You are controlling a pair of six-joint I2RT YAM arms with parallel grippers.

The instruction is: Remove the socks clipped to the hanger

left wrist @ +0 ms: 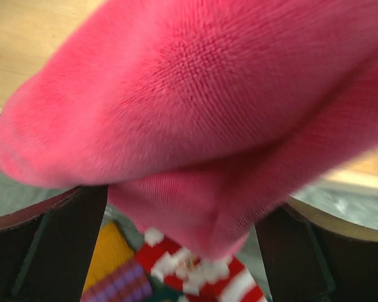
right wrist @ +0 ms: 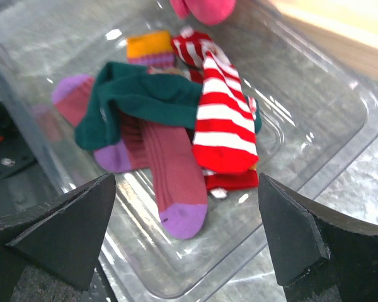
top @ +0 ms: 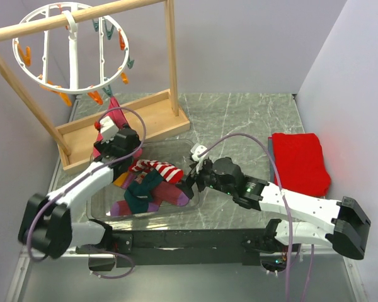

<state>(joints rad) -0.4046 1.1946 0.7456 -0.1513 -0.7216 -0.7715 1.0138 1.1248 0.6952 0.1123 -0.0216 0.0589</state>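
The white ring hanger hangs from the wooden rail at the top left, with orange and teal clips. A magenta pink sock hangs below its lower clips; I cannot tell if a clip holds it. My left gripper is open around it. The sock fills the left wrist view between the fingers. A clear tray holds a red-and-white striped sock, a dark teal sock and a maroon sock. My right gripper is open and empty over the tray's right edge.
A big folded red cloth lies at the right. The wooden frame's base board and upright post stand behind the tray. Walls close the left, back and right sides.
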